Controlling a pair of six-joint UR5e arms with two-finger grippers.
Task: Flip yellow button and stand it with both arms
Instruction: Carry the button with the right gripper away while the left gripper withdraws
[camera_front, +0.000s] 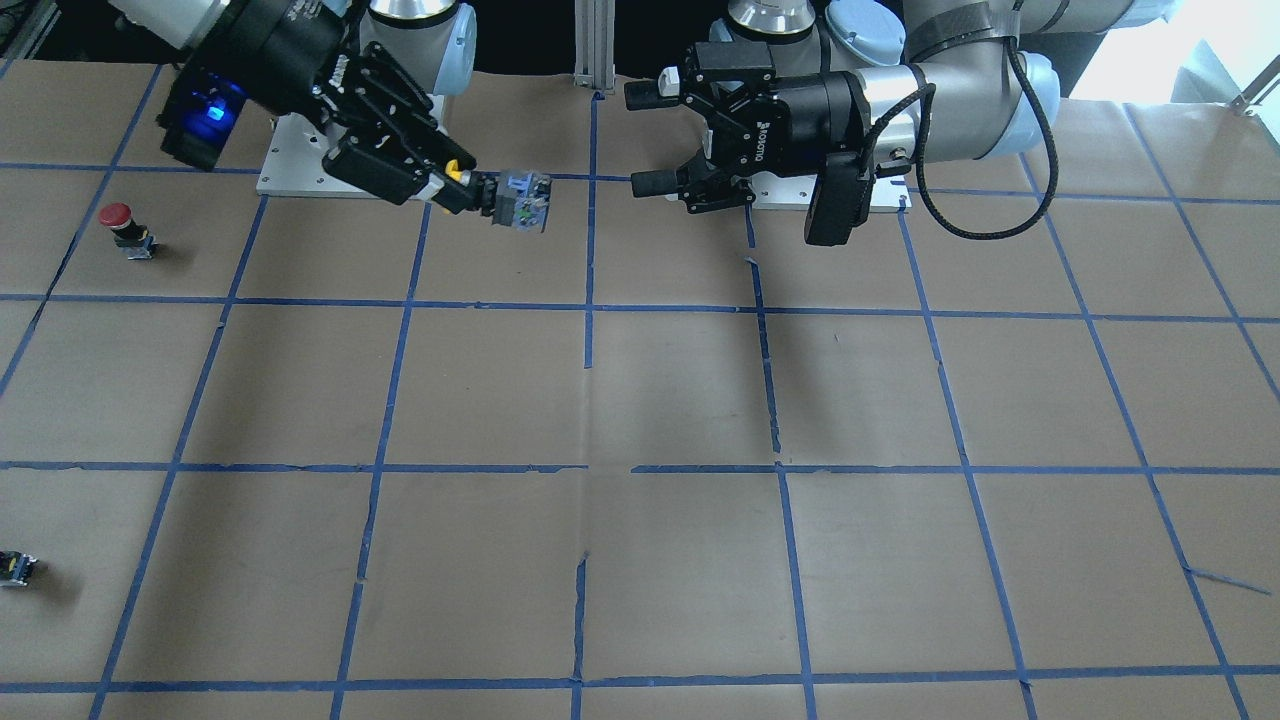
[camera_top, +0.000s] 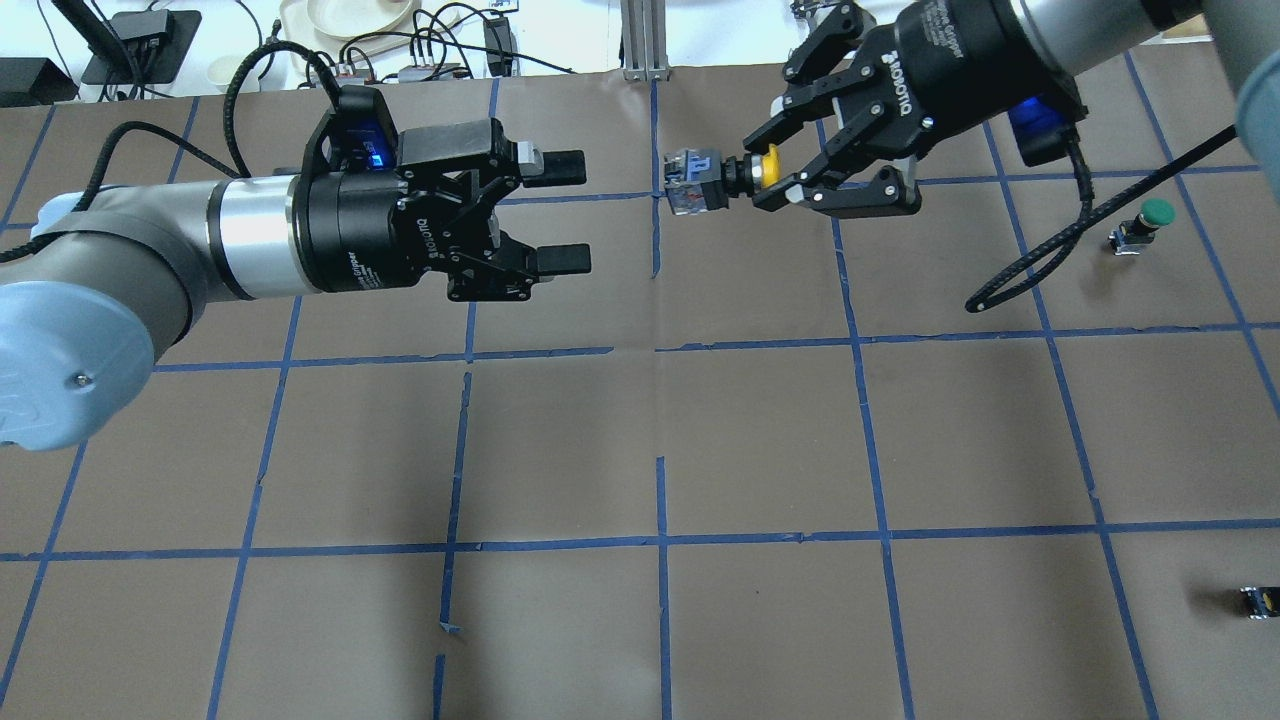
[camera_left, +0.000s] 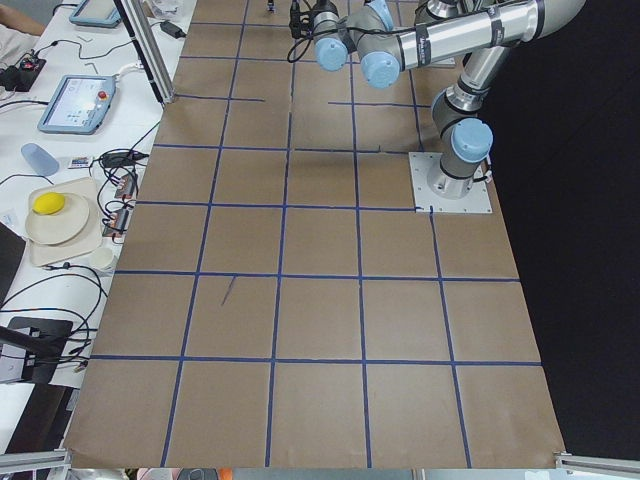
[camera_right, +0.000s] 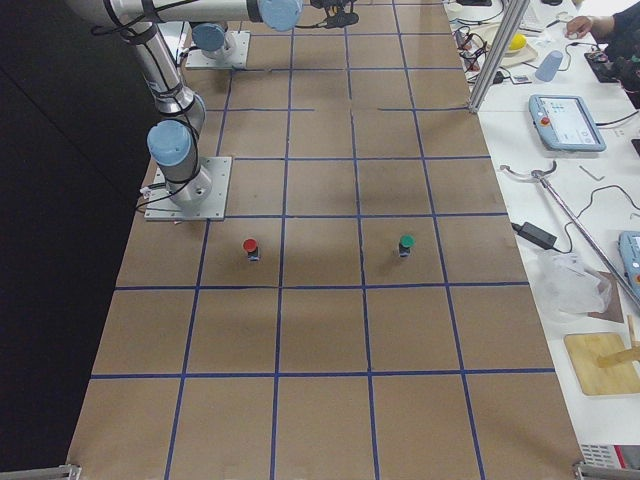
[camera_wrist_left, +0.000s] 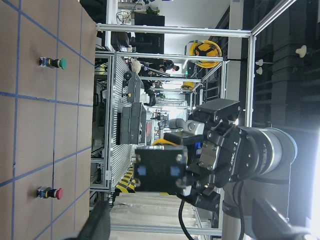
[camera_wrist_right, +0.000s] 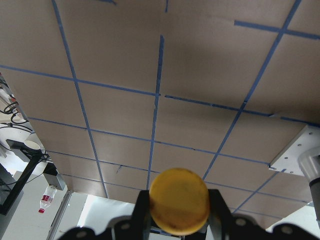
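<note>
My right gripper (camera_top: 757, 172) is shut on the yellow button (camera_top: 700, 182), pinching it at the yellow cap and black neck. It holds the button horizontally in the air over the far middle of the table, with the grey-blue base pointing at my left gripper (camera_top: 572, 213). The left gripper is open and empty, level with the button and a short gap from its base. In the front view the button (camera_front: 520, 200) hangs between the right gripper (camera_front: 462, 180) and the left gripper (camera_front: 645, 140). The left wrist view faces the base (camera_wrist_left: 160, 170). The right wrist view shows the cap (camera_wrist_right: 179, 201).
A red-capped button (camera_front: 120, 225) and a green-capped button (camera_top: 1150, 220) stand on the robot's right side of the brown papered table. The tiny dark block with a yellow spot (camera_top: 1262, 601) near the right edge of the top view is the red-capped button's base. Both arm base plates (camera_front: 300, 170) sit at the back.
</note>
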